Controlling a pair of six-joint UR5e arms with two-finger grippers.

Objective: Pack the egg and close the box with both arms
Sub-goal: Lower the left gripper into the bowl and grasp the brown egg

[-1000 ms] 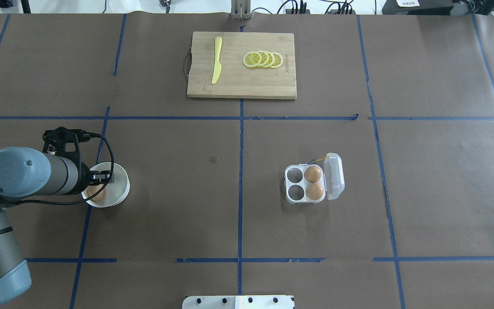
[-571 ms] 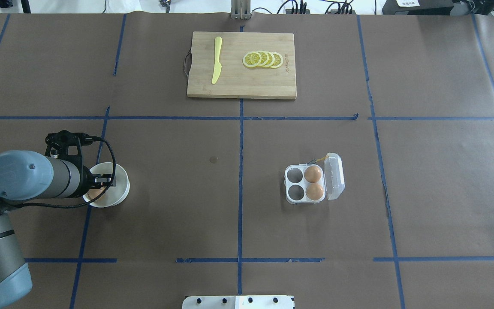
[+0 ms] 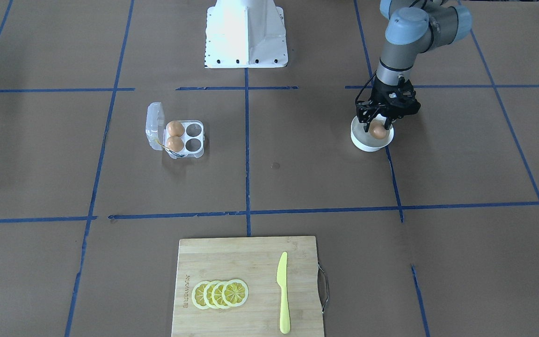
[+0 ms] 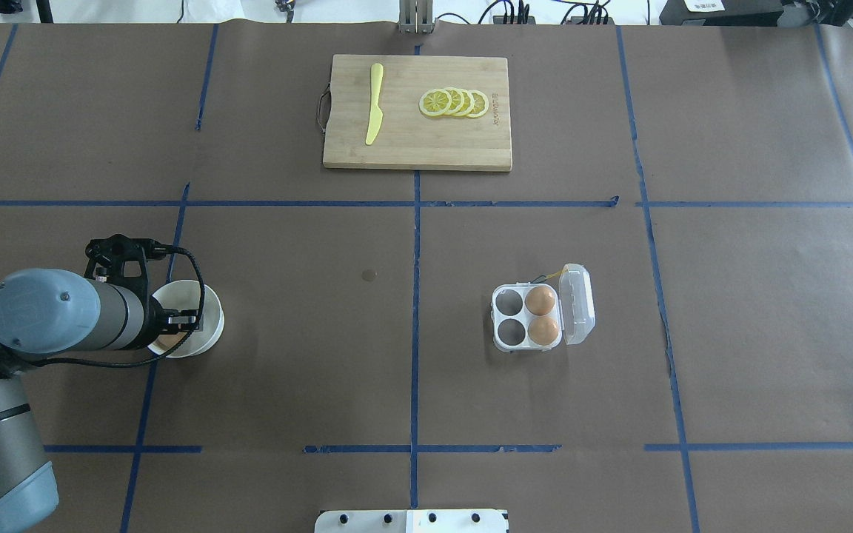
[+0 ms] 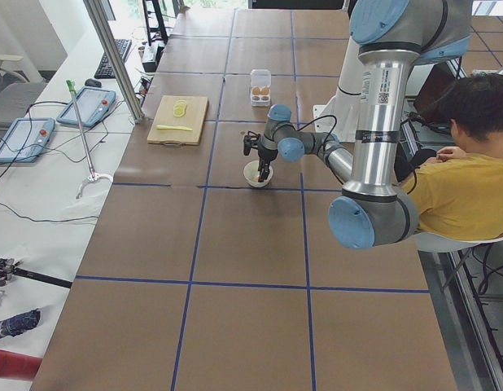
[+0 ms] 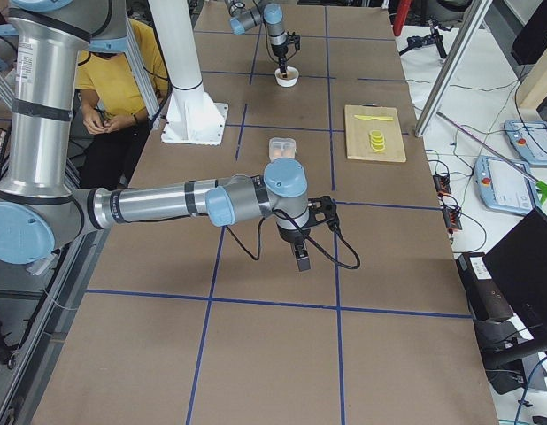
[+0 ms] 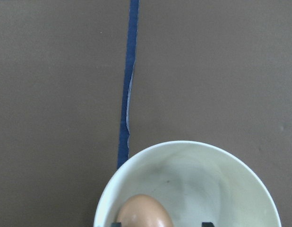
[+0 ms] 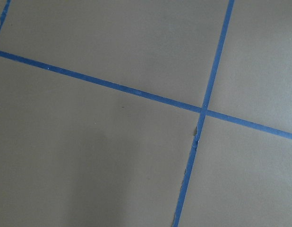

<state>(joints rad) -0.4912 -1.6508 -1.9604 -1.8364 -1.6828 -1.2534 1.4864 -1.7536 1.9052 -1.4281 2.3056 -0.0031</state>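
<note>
A brown-paper-covered worktop (image 4: pixel 286 355), marked into large squares by blue tape (image 4: pixel 415 244), carries four things, well apart. A wooden cutting board (image 4: pixel 412 141) lies at the far centre. A round white bowl (image 4: pixel 212 326) sits near the robot's left, touching a tape line. The clear box (image 4: pixel 509 332), lid open, rests right of centre. The white pedestal base (image 3: pixel 246 32) stands at the near edge.

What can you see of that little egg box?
The box is a small clear plastic carton with four cells. The two beside its lid hold brown eggs; the other two are empty. The hinged lid stands open, a yellow cord at one corner. It sits on the brown table, nothing else touching it.
</note>
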